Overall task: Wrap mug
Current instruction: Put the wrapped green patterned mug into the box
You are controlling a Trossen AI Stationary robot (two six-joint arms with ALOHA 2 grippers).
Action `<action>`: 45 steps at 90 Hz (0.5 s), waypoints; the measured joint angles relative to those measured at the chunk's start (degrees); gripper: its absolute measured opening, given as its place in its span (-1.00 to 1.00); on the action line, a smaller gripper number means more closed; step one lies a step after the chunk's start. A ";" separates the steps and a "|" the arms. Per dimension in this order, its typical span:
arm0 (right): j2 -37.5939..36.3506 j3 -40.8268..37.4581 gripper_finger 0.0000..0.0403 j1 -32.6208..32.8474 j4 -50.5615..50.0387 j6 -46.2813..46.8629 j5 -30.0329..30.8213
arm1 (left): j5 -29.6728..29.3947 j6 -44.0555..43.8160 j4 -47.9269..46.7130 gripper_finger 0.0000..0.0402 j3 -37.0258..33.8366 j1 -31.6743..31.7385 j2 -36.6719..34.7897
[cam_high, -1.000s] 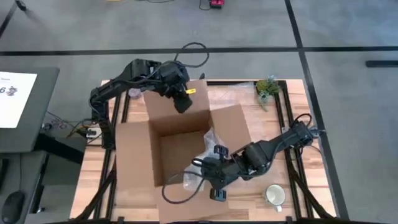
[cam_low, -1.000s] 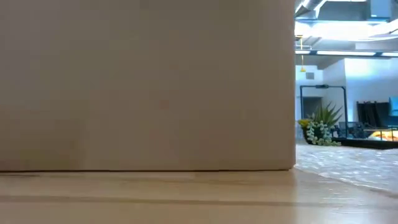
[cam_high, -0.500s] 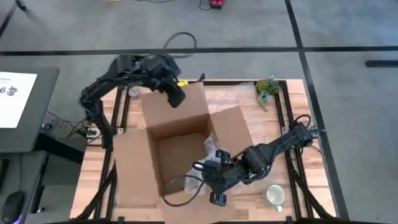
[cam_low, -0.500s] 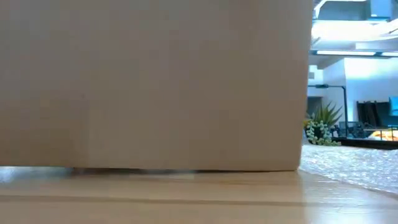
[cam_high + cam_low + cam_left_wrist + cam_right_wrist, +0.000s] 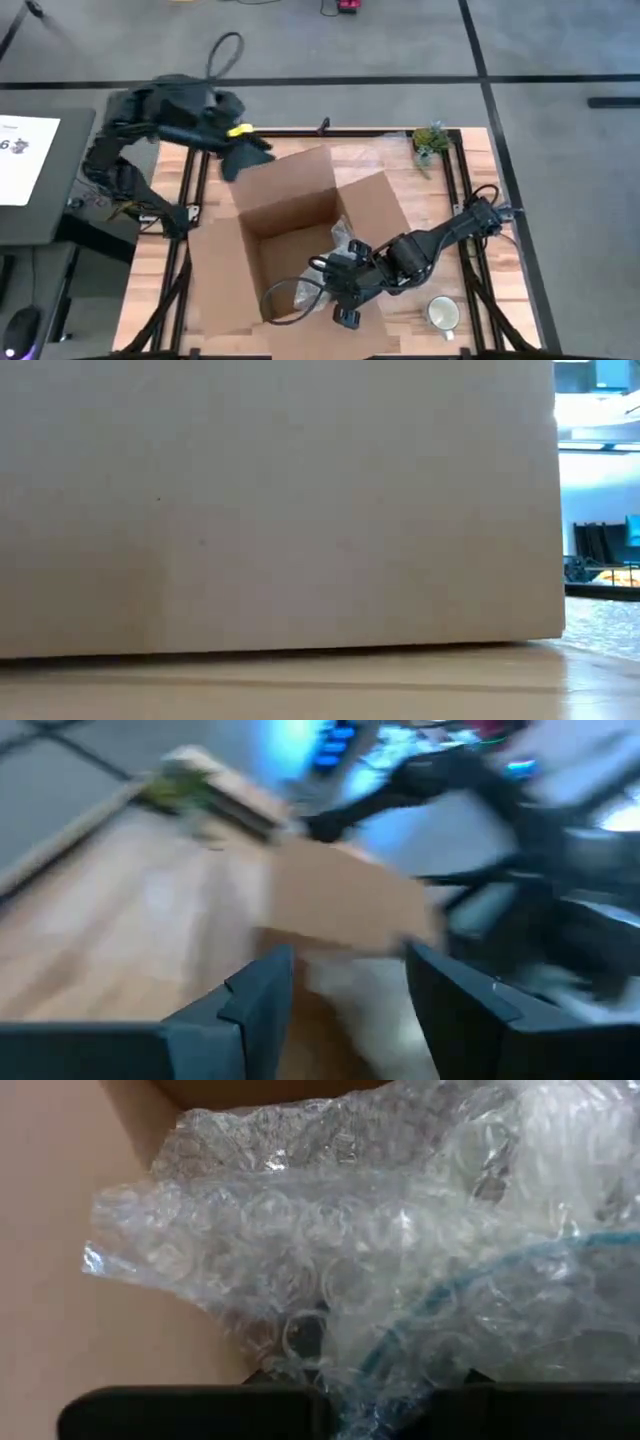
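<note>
The open cardboard box fills the middle of the wooden table and blocks nearly the whole low view. At the box's far left corner, the left gripper hangs above the raised flap with its fingers spread apart around nothing. The right gripper reaches over the box's near right wall, pinching a crumpled sheet of bubble wrap (the film bunches right between its fingers). The white mug stands unwrapped on the table's near right corner, apart from the box. A small plant sits at the far right corner.
</note>
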 joint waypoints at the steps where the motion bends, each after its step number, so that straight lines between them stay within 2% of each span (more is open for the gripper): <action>1: 0.00 0.16 -0.91 -0.09 -0.04 0.05 0.05 | 0.00 -0.46 -0.47 -0.13 0.00 -0.50 -0.22; 7: 0.00 1.34 -0.91 -0.73 0.24 0.07 0.29 | -0.53 -3.27 -5.39 -0.13 0.02 -3.79 -1.35; 15: -0.13 2.74 -0.91 -2.00 2.21 -0.13 0.79 | -4.42 -7.67 -12.82 -0.13 -0.28 -8.45 -2.02; 29: -0.08 2.92 -0.91 -5.19 5.98 -1.77 1.13 | -6.85 -15.63 -8.70 -0.13 -5.80 -16.09 -4.72; 37: 1.54 2.99 -0.91 -7.47 8.45 -3.85 1.17 | -7.56 -17.99 -12.40 -0.13 -7.56 -18.21 -4.90; 45: 4.24 2.97 -0.91 -9.09 8.36 -5.04 0.54 | -7.16 -20.16 -10.76 -0.13 -10.71 -22.09 -4.59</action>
